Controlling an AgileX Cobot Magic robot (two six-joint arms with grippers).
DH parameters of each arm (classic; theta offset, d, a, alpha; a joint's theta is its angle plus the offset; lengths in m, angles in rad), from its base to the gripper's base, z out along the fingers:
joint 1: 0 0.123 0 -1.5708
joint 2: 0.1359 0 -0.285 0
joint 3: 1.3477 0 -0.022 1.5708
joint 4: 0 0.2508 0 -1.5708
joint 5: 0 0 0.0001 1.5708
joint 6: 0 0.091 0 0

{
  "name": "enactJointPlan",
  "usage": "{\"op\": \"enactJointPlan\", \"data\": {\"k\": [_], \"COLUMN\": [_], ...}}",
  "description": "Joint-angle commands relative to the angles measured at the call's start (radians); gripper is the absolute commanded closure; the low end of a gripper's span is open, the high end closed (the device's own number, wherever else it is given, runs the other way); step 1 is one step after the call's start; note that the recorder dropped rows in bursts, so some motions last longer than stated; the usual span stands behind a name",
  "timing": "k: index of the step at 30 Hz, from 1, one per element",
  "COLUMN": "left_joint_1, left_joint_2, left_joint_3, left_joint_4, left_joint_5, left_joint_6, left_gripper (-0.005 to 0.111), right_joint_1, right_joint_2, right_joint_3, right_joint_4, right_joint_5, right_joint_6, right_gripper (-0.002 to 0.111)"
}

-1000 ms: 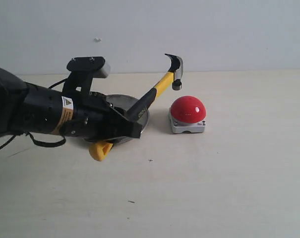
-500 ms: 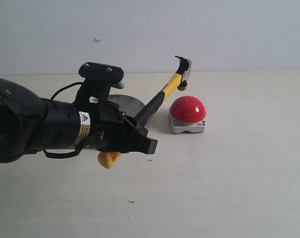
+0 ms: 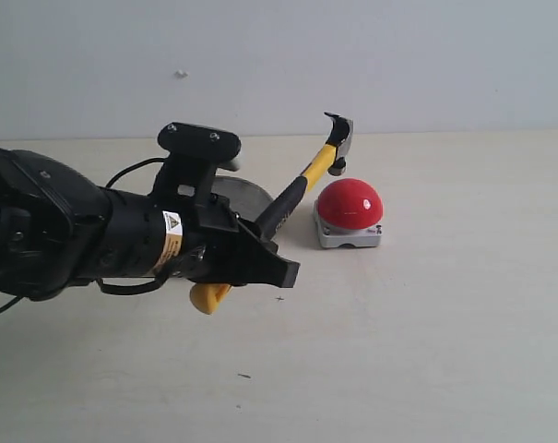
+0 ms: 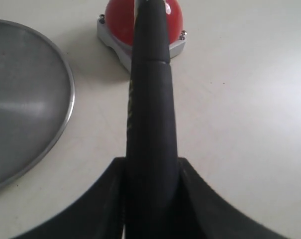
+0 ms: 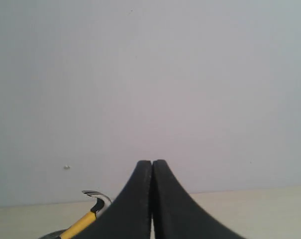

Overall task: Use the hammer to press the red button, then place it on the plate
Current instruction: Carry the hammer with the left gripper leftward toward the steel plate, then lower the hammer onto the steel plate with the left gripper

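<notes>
Pale table (image 3: 426, 332) w/ plain grey-white wall (image 3: 371, 55) behind. The plate (image 3: 248, 196), where vis., was bare metal. My left gripper (image 3: 265, 251) clamped the hammer (image 3: 302, 180) by its black grip; long axis slanted up-right, head close above the red button (image 3: 350, 203), yellow tip low. My right gripper (image 5: 151, 199): jaws pressed together, holding nothing.

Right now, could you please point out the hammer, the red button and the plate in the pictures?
hammer (image 3: 318, 163), exterior view, on the yellow part of its handle.
red button (image 3: 350, 202), exterior view, on the middle of its red dome.
plate (image 4: 26, 99), left wrist view, on its bare inner surface.
</notes>
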Motion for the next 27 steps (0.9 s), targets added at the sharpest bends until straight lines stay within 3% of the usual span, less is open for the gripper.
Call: {"op": "enactJointPlan", "data": {"k": [1,10,20,27], "left_joint_1": [-0.001,-0.001,-0.001,-0.001], "left_joint_2": [-0.008,-0.008,0.181,0.028], "left_joint_3": [-0.064,-0.117,-0.08,-0.08], "left_joint_4": [-0.009,-0.009,-0.009,-0.009], "left_joint_5": [0.052,0.0,-0.057,0.051], "left_joint_6": [0.003,0.005,-0.002,-0.002], "left_gripper": [0.107,0.107,0.107,0.107], "right_joint_1": [-0.005,-0.005,-0.005,-0.005], "right_joint_2": [-0.008,-0.008,-0.008,-0.008], "right_joint_3": [0.003,0.003,0.003,0.003], "right_joint_4": [0.004,0.004,0.023,0.026], "right_joint_5": [-0.03,-0.035,-0.035,-0.033], "right_joint_6": [0.001,0.001,0.001,0.001], "right_gripper": [0.108,0.108,0.108,0.108]}}
